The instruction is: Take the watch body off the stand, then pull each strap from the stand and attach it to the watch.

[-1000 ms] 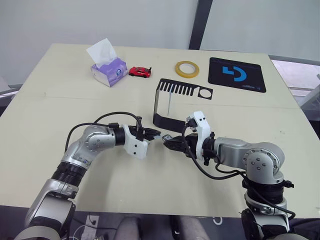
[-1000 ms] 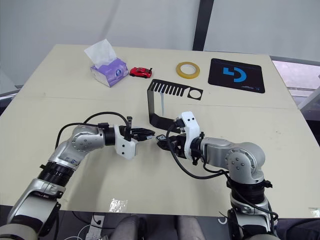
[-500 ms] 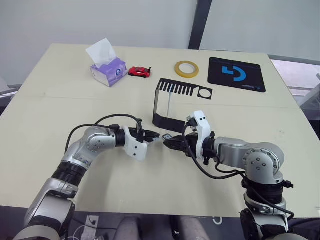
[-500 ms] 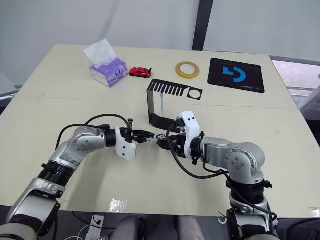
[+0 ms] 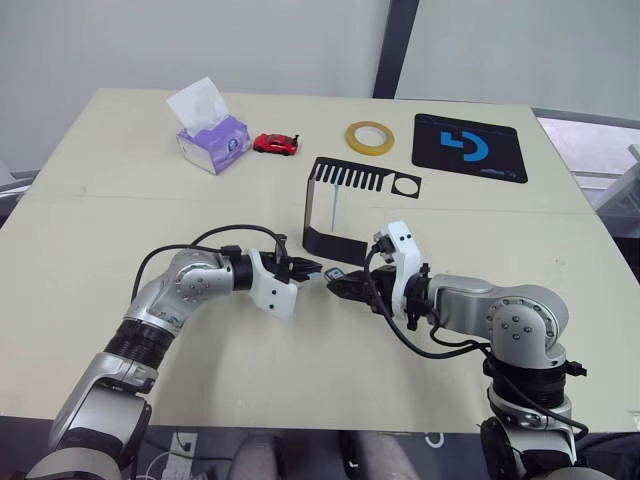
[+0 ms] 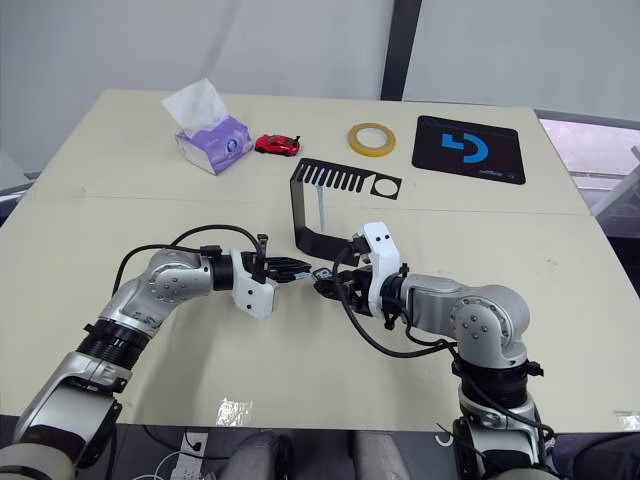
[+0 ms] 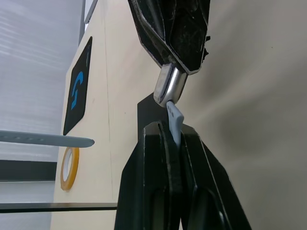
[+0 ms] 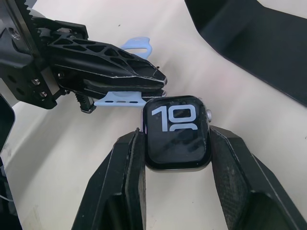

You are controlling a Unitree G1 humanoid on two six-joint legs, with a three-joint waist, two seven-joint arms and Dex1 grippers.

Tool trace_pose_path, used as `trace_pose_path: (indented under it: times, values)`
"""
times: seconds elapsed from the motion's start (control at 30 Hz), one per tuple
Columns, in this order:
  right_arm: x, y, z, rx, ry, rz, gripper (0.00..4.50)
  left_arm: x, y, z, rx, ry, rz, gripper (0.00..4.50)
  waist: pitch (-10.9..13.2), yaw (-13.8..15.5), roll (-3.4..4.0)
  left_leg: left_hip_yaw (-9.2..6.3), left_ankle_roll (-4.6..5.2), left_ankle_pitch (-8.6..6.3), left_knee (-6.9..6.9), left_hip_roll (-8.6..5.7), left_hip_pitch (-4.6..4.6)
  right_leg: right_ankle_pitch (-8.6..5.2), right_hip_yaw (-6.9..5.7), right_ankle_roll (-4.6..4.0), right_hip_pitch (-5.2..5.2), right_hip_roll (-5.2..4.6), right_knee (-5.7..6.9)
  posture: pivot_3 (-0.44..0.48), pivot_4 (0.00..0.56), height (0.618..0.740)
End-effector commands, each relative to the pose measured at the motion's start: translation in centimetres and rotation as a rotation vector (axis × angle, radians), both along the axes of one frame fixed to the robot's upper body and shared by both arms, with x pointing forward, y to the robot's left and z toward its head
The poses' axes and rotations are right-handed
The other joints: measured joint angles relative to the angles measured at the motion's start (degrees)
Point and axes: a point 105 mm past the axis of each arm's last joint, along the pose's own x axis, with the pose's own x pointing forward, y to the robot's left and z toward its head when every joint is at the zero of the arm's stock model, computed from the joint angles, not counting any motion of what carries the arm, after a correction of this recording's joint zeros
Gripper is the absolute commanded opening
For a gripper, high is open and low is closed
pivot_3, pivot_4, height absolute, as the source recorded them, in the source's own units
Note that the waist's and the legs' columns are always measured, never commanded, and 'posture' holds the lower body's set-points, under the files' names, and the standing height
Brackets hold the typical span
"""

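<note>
The watch body [image 8: 176,132], a black screen in a silvery rim, is clamped by its sides in my right gripper [image 8: 176,140], which is shut on it. My left gripper [image 7: 173,129] is shut on a pale blue strap [image 8: 120,101]. The strap's end touches the left edge of the watch body [image 7: 170,86]. Both grippers meet above the table in front of the black stand [image 5: 335,243], left gripper [image 5: 312,270] facing right gripper [image 5: 342,284]. A second thin pale strap [image 5: 338,205] hangs from the stand's slotted top plate.
Along the table's far side stand a purple tissue box [image 5: 210,130], a red toy car [image 5: 277,143], a yellow tape roll [image 5: 369,137] and a black mouse pad [image 5: 469,148] with a blue logo. The stand's base lies just behind the grippers.
My left gripper with the strap has shifted very slightly at the watch's edge. The right arm has held still. The whole picture has shifted a little.
</note>
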Motion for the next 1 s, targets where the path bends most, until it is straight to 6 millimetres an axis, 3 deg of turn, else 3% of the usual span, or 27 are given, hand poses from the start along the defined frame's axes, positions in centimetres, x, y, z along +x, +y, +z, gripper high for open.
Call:
trace_pose_path:
  times: [0.03,1.0]
  values:
    - [-0.3,0.2,1.0,0.02,-0.036,0.015,1.53,-0.1,-0.2,0.4,-0.008,-0.024,-0.014,0.0,0.0,-0.1,0.0,0.0,0.0,0.0,0.0,0.0,0.0,0.0,0.0,0.0,0.0,0.0,0.0,0.0,0.15,0.738]
    - [-0.2,0.8,1.4,-0.009,-0.058,0.032,1.53,0.2,-1.5,-0.2,0.011,-0.04,0.007,0.0,0.0,-0.3,0.0,0.0,0.0,0.0,-0.01,0.01,-0.01,0.0,0.01,0.0,-0.01,0.0,-0.01,0.0,0.15,0.738]
